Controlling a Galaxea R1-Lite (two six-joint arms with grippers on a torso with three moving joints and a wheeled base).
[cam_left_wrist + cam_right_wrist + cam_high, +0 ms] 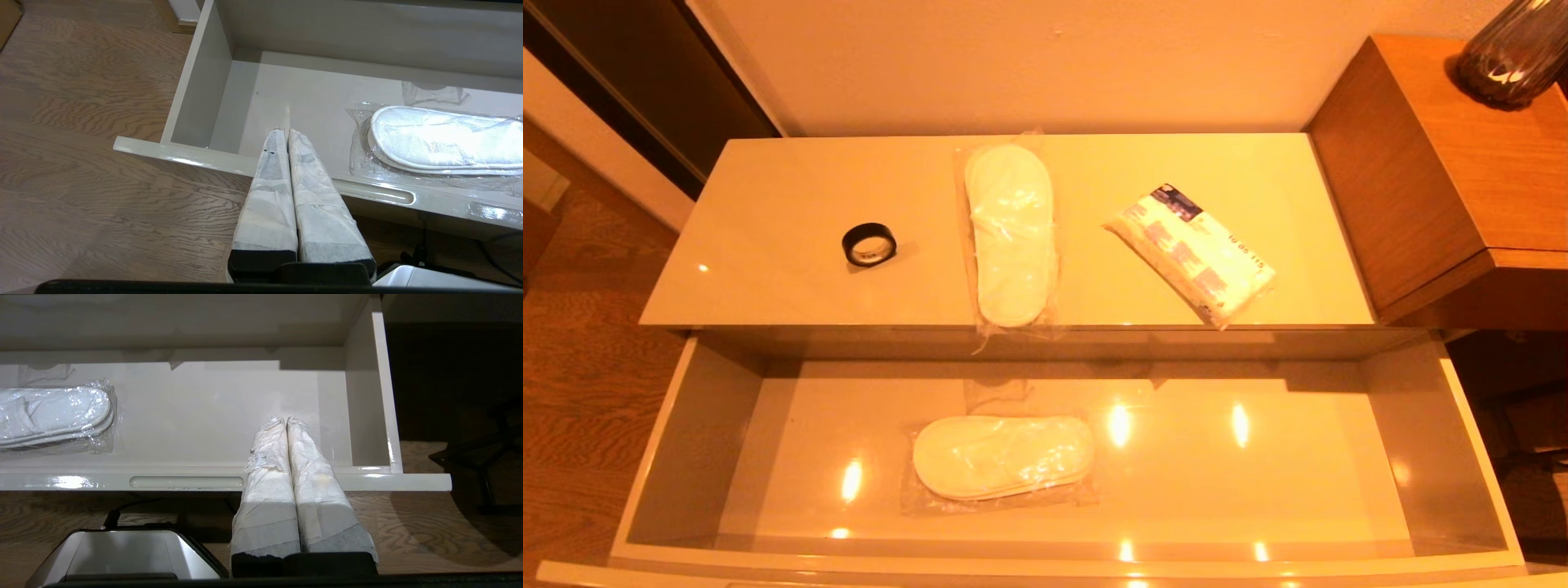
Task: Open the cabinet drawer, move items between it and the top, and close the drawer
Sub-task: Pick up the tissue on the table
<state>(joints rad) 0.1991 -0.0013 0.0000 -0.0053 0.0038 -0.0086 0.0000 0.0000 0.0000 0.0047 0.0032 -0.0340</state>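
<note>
My left gripper (284, 131) and right gripper (285, 420) hang just before the front of the cabinet drawer (1045, 563), jaws together, holding nothing. The drawer is pulled fully out; one bagged pair of slippers (1002, 456) lies inside it near the middle. Beyond the drawer, on the top (768, 245), remain the tape ring (869, 243), a second slipper bag (1010, 235) and the white packet (1192, 255). I judge transfers unfinished and closing yet to come.
</note>
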